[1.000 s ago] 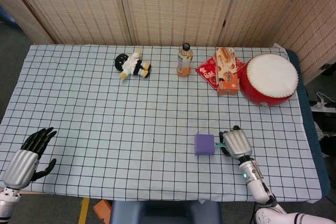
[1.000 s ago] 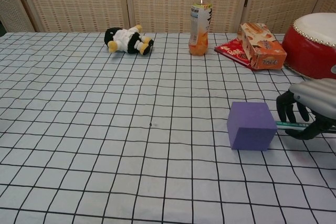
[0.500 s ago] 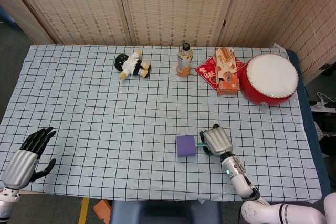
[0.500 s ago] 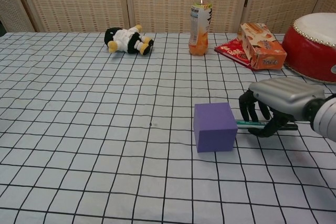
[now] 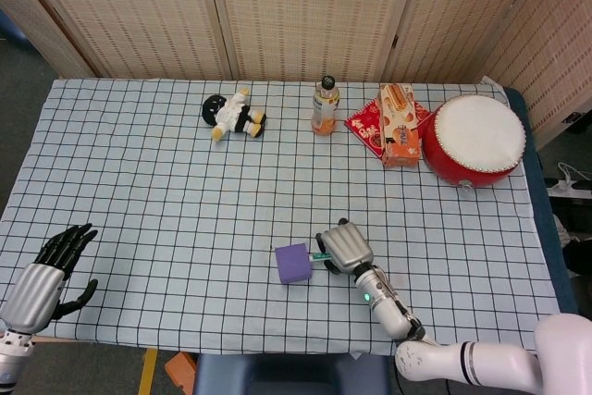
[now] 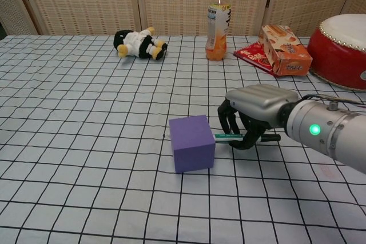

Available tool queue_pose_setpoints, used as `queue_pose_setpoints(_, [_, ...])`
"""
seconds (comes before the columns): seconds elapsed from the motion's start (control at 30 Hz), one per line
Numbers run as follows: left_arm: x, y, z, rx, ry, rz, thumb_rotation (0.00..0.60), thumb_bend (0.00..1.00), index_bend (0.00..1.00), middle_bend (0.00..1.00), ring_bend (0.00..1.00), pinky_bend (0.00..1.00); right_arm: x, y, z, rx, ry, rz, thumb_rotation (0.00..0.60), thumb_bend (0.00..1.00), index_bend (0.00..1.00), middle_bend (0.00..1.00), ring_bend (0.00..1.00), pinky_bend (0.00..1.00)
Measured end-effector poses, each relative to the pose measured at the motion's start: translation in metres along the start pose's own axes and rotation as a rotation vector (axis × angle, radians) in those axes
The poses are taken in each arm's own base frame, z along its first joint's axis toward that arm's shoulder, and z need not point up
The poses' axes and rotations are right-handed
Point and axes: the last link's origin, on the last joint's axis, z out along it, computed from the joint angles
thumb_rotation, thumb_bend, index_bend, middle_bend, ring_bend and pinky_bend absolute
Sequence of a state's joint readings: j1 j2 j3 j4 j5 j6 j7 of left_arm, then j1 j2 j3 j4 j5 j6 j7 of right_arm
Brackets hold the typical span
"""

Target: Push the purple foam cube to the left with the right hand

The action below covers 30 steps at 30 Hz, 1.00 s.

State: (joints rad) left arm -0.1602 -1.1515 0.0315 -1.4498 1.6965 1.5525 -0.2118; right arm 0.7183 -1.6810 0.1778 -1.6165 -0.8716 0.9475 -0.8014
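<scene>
Chest view gives us the best look: our right hand point(image 6: 254, 119) sits low on the checked tablecloth point(image 6: 86, 112), fingers curled down, with a thin green stick point(image 6: 229, 136) between them poking against the purple foam cube point(image 6: 192, 143), which sits just left of it near the table's middle front. Our left hand point(image 5: 51, 270) rests at the near left corner, fingers spread, holding nothing.

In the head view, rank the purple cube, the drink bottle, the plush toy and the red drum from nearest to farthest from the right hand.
From the right hand:
1. Purple foam cube, just to its left.
2. Drink bottle, at the table's far edge, almost straight ahead.
3. Red drum, far right corner, and plush toy, far edge to the left: too close to call.
</scene>
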Motion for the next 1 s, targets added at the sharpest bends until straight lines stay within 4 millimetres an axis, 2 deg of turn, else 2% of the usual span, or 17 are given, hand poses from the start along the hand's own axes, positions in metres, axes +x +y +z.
queue_pose_setpoints(0.63, [0.003,-0.003,0.000,0.007,0.000,-0.019,0.600,0.42,0.00,0.00,0.00,0.10,0.014,-0.069,0.032,0.107,-0.005,0.007,0.600,0.50,0.92,0.83,0.54,0.28])
queue_pose_setpoints(0.8, [0.005,-0.005,-0.001,0.010,0.004,-0.021,0.600,0.42,0.00,0.00,0.00,0.10,0.014,-0.077,0.033,0.122,-0.019,-0.024,0.600,0.50,0.92,0.83,0.54,0.27])
queue_pose_setpoints(1.0, [0.006,-0.006,-0.002,0.015,0.009,-0.016,0.600,0.42,0.00,0.00,0.00,0.10,0.010,-0.071,0.024,0.117,-0.046,-0.063,0.600,0.50,0.92,0.83,0.54,0.28])
